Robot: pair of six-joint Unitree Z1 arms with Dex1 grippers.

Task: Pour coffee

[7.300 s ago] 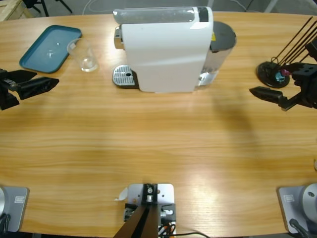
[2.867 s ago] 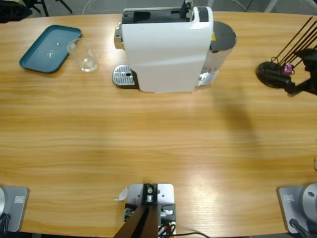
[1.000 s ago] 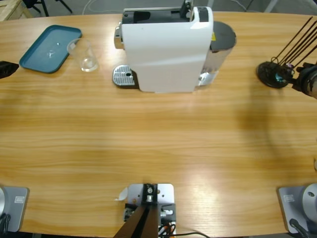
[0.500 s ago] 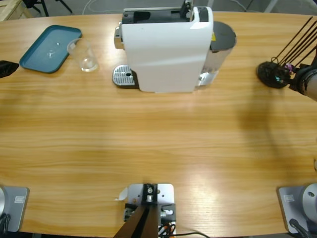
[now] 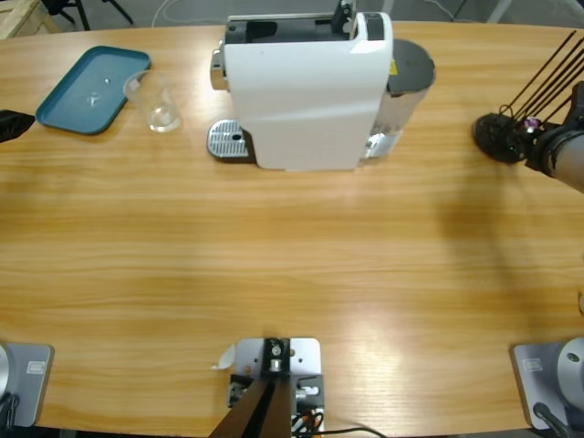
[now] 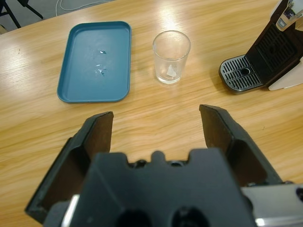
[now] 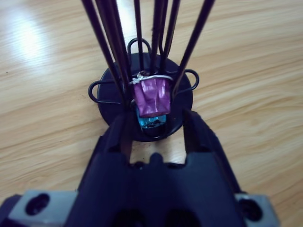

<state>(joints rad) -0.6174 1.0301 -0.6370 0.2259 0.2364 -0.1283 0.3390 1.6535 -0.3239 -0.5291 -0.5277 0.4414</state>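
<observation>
No coffee is in view. A clear glass tumbler (image 5: 157, 102) (image 6: 171, 56) stands empty between the teal tray (image 5: 91, 89) (image 6: 95, 61) and the white coffee machine (image 5: 306, 91), whose top lid is raised. My left gripper (image 6: 156, 116) is open, well short of the tumbler, and only its tip (image 5: 11, 125) shows at the high view's left edge. My right gripper (image 7: 155, 124) is open at the black capsule stand (image 5: 500, 137), its jaws flanking a blue capsule (image 7: 151, 120) just below a purple capsule (image 7: 151, 97).
The machine's metal drip grate (image 5: 228, 140) (image 6: 242, 78) faces left, near the tumbler. Thin black rods (image 5: 547, 78) (image 7: 106, 42) rise from the capsule stand around my right gripper. The right arm (image 5: 561, 157) enters from the right edge.
The machine's lid went from closed to raised, and both arms drew back to the table's side edges. Over the last second the right arm has edged in at the capsule stand; the left has stayed put.
</observation>
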